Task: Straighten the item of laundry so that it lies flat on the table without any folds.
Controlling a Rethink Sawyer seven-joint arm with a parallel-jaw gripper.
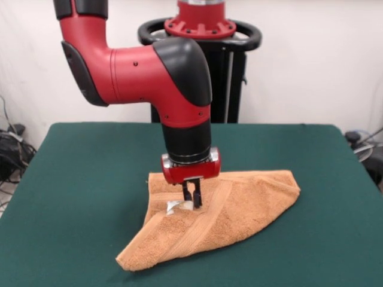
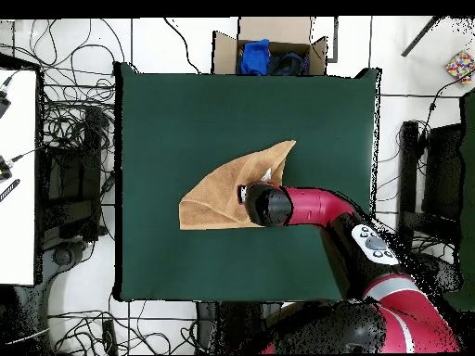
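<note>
You've got the orange-tan terry towel [image 1: 224,212] lying folded near the middle of the dark green desk [image 1: 90,179], well clear of all four edges. It's not flat: the cloth is doubled into a rough triangle. In the front view one point reaches toward the desk's near edge, a rounded corner sits on the picture's right side, and the top fold runs roughly parallel to the far edge. A woven band [image 1: 206,224] crosses the upper layer diagonally. In the overhead view the towel [image 2: 218,199] shows as the same wedge, one tip pointing up toward the desk edge away from the robot base, a blunt corner toward the left edge of that picture.

The pincer [image 1: 191,197] is down on the towel, just below the top fold, hanging straight down from the red and black arm [image 1: 149,72]. Its two dark fingers [image 1: 197,194] stand close together, narrow gap, tips at the cloth right beside the small white care tag [image 1: 177,207]. You can't tell whether any cloth is actually pinched between them. Overhead the arm's wrist [image 2: 269,204] covers the pincer entirely.

Behind the desk in the front view you see the black pedestal [image 1: 230,72]. Overhead, a cardboard box [image 2: 269,51] with blue and dark items sits just beyond the desk's top edge, cables [image 2: 74,130] on the floor left.
</note>
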